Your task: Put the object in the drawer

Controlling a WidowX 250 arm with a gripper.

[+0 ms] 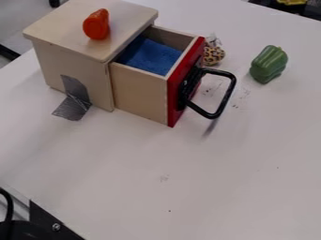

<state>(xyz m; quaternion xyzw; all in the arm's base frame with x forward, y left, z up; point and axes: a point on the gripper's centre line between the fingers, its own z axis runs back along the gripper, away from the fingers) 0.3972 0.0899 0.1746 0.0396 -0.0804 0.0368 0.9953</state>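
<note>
And here's the scene: the drawer stands pulled out of the pale wooden box, and it's quite a gap! Whether the jaws are wide, narrow or holding anything cannot be told, and neither can where each thing lies relative to them. Which loose item is the task's object cannot be told either, so on to the line-up.

Up top, a rounded orange-red toy piece sits on the box's flat lid, close to the edge above the drawer opening. Down on the white desk, a glossy green toy bell pepper rests out past the drawer's front, clear of the handle. Between pepper and drawer, there's a small round spotted tan-and-black item, right beside the red front panel; whether the two touch is hard to say.

The drawer itself has pale wooden sides and bright blue material inside. Its black loop handle juts out from that red panel over the desk. Over on the box's side wall, silvery-grey tape runs down and folds out onto the desk, and dark smudges mark the surface near the handle.
</note>
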